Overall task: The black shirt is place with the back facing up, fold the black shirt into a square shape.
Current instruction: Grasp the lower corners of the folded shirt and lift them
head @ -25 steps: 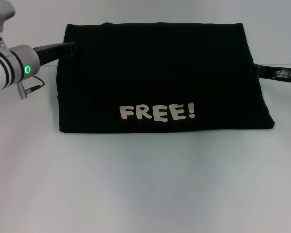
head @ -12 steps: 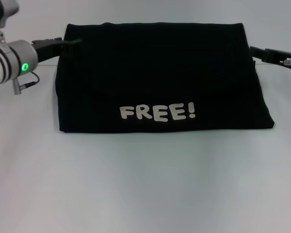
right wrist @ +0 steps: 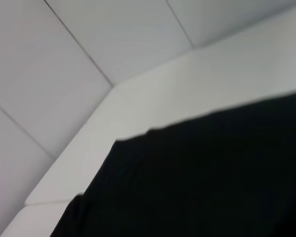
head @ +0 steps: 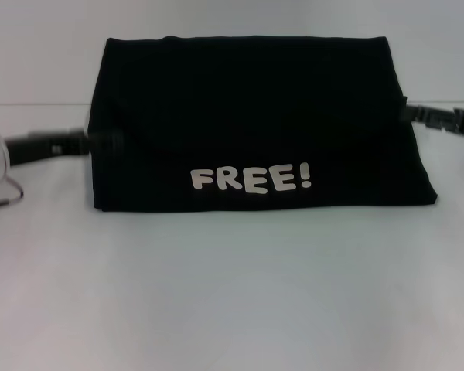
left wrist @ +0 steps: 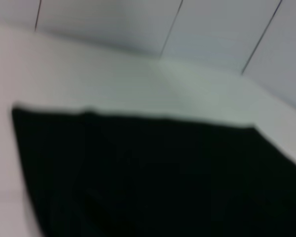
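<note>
The folded matte black fabric shirt (head: 255,124), white "FREE!" lettering (head: 250,179) near its front edge, lies mid-counter on the white counter (head: 232,294), bare room before it. The left gripper (head: 100,143) meets its left edge, the right gripper (head: 410,114) its right edge; both hold nothing, though I cannot tell either's opening.

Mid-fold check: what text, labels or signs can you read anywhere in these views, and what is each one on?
"FREE!": pale block letters on the upper face of the folded black shirt, near its front edge, in the head view.
No other text shows: none on the left gripper, the right gripper or the table, and both wrist views show only unlettered black cloth and blank surfaces.
</note>
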You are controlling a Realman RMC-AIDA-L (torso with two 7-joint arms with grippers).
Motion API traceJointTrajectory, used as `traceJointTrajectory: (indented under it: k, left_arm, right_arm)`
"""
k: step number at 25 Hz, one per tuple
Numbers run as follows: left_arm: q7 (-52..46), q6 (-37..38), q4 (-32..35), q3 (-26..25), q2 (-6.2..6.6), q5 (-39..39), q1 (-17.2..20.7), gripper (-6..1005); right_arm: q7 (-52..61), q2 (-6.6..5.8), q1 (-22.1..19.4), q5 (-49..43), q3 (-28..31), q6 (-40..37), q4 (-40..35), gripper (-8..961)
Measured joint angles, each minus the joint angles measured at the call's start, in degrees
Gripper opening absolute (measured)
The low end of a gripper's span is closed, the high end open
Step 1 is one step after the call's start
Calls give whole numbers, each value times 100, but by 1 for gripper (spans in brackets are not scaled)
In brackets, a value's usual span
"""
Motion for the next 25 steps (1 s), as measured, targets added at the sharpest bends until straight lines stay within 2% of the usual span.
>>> traceJointTrajectory:
  k: [3,7,25]
  left_arm:
    - [-333,37,96,260,-91,362,151,909]
    - [-486,-119,51,376,-152,698,166,909]
    - [-497,-216,-149,758,-166,875,127,899]
  right_arm:
    - [230,-61,-154,0,-67,-178,-15,900]
    - [274,-73,-232,-3,-68,-213,-19,909]
    - [345,-77,-231,-4,-68,-109,-58,914]
